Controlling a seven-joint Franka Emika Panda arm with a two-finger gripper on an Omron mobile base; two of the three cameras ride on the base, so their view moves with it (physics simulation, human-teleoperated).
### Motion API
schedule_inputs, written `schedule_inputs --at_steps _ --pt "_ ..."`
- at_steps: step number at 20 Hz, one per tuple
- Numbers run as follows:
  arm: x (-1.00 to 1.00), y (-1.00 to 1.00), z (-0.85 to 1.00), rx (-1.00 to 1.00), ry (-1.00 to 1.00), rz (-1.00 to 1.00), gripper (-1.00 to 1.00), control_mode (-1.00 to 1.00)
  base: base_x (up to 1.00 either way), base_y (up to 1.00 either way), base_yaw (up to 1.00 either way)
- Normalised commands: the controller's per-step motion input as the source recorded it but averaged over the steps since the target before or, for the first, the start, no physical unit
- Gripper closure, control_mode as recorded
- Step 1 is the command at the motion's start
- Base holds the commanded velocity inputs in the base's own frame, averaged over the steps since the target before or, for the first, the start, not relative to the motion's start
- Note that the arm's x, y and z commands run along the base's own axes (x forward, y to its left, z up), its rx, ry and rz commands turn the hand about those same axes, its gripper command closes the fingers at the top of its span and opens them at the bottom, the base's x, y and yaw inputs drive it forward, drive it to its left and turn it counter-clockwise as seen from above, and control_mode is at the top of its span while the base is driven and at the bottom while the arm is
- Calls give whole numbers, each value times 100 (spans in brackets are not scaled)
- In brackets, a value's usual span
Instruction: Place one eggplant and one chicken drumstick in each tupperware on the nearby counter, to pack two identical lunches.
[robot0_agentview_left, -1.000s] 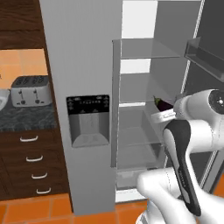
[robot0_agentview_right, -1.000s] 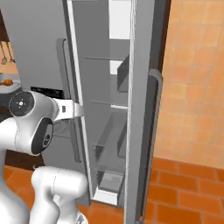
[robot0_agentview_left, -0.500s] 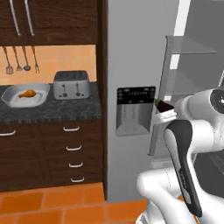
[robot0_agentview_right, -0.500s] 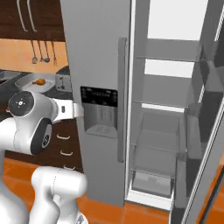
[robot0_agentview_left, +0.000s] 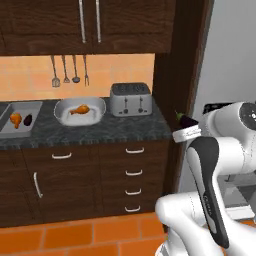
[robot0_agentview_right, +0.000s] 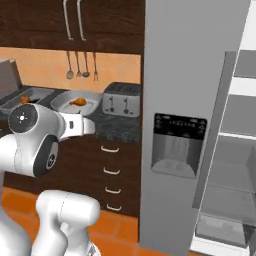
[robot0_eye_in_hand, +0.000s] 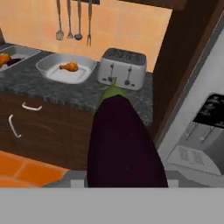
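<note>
Left base view: gripper (robot0_agentview_left: 184, 123) clamps eggplant (robot0_agentview_left: 187, 120) just off counter (robot0_agentview_left: 100, 131) right edge, beside toaster (robot0_agentview_left: 131, 98).
White tupperware (robot0_agentview_left: 80, 111) holds one drumstick (robot0_agentview_left: 80, 109); grey tray (robot0_agentview_left: 20, 118) holds drumstick plus eggplant.
Right base view: open fridge (robot0_agentview_right: 200, 125) right of counter.
Hand view: eggplant points toward toaster; bare counter before white dish.

Orange tiled floor (robot0_agentview_left: 60, 235), dark wood cabinets (robot0_agentview_left: 75, 20) (fridge (robot0_agentview_right: 195, 100) perhaps steel).

place: home kitchen | cues: toaster (robot0_agentview_left: 130, 98), counter (robot0_agentview_left: 100, 131), hanging utensils (robot0_agentview_left: 69, 70), fridge (robot0_agentview_right: 192, 125)
</note>
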Motion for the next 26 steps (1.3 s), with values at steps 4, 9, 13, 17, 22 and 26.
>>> schedule_inputs --at_steps 4,9,13,17,22,26 --pt "0 0 0 0 0 0 100 100 99 100 0" --pt "0 0 0 0 0 0 100 100 100 100 -1" --pt "0 0 0 0 0 0 100 100 100 100 -7" --pt "0 0 0 0 0 0 100 100 75 85 -6" --pt "1 -22 -74 -11 21 -1 100 -100 0 0 0" --pt "0 -62 -67 -4 19 5 100 -100 0 0 0"
